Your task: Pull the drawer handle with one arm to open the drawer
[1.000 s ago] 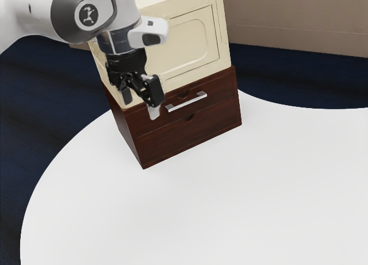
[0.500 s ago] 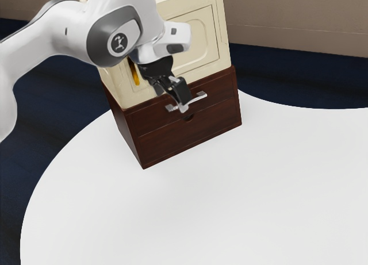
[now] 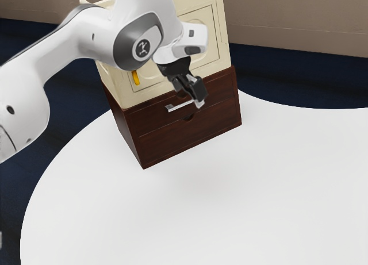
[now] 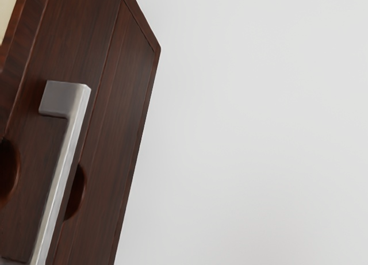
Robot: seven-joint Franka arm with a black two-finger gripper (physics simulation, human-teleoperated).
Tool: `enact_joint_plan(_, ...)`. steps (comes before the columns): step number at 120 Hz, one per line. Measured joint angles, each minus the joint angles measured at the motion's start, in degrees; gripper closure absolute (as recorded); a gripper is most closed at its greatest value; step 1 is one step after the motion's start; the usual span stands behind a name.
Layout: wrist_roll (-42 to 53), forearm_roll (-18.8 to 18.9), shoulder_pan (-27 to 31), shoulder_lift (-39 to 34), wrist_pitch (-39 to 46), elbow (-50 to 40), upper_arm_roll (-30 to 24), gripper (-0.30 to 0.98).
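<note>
Outside, claw (image 3: 192, 99) near handle (image 3: 177, 107), wristward, both notches (image 4: 75, 193)

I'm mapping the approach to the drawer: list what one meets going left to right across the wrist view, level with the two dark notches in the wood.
Upper notch → silver handle → lower notch → white table.
</note>
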Motion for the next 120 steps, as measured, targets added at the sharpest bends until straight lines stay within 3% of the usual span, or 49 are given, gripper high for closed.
enact_joint_plan(42,1.47,4.21,-0.05,4.70,0.36,4.51,1.23,0.34)
enact_joint_plan(120,3.03,5.72,0.03,9.53,0.56,6.65,2.99,0.43)
